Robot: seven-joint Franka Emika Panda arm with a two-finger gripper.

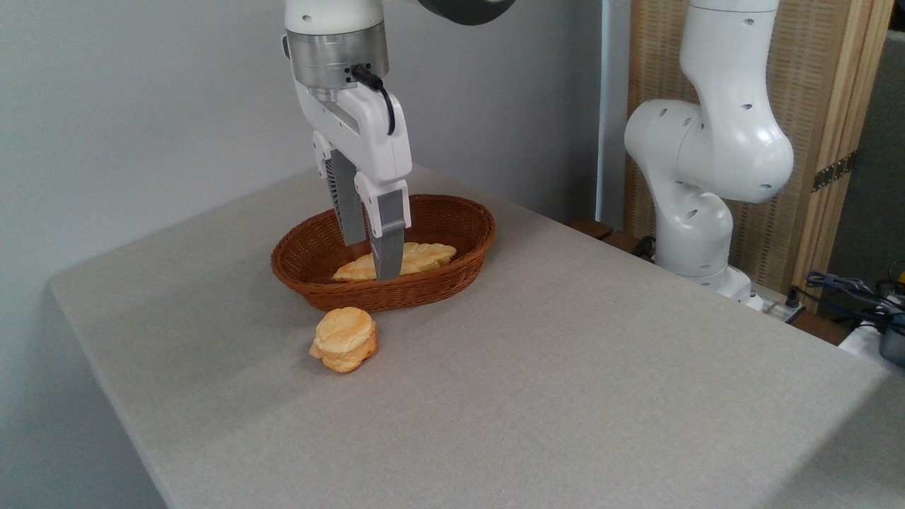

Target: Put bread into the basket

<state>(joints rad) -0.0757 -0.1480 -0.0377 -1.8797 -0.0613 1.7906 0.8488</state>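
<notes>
The bread (pixel 344 338), a small puffy golden-orange bun, lies on the grey table just in front of the basket. The oval reddish-brown wicker basket (pixel 475 244) stands behind it, with a longer pale-yellow braided loaf (pixel 424 256) lying inside. My gripper (pixel 369 260) hangs over the basket, fingers pointing down at the loaf's left part. Its fingers stand a little apart, open, with nothing between them. The bun is clear of the gripper, below and slightly left of it in the picture.
The arm's white base (pixel 696 233) stands off the table's right rear edge. Cables and small gear (pixel 862 297) lie at the far right. A wall runs behind the table, and the table's left and front edges drop off.
</notes>
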